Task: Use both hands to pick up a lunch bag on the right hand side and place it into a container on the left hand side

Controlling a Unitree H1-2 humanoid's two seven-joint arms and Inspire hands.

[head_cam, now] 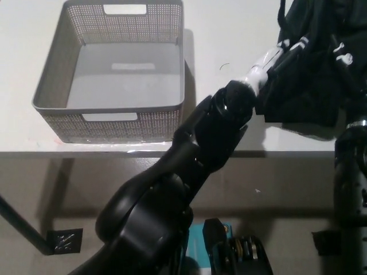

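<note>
At the far right, held up off the table (229,34) between my two hands, is the lunch bag (312,74), a soft black fabric bundle, crumpled and folded on itself, with a shadow under its near edge. It fills the upper right corner of the view and runs out of frame at the top and right. Against its left side presses the white left hand (265,60), of which a pale wrist, a little of the palm and dark fingers with small white marks show; the fingers lie against the black fabric, and I cannot tell whether they grip it. From that wrist a bulky black arm slopes down to the near left. On the right, the black right hand (356,117) meets the bag's near right edge above a silver wrist ring; black on black, its grip is hard to make out. Well apart to the left stands the container (109,123), a grey perforated basket with handle slots.
</note>
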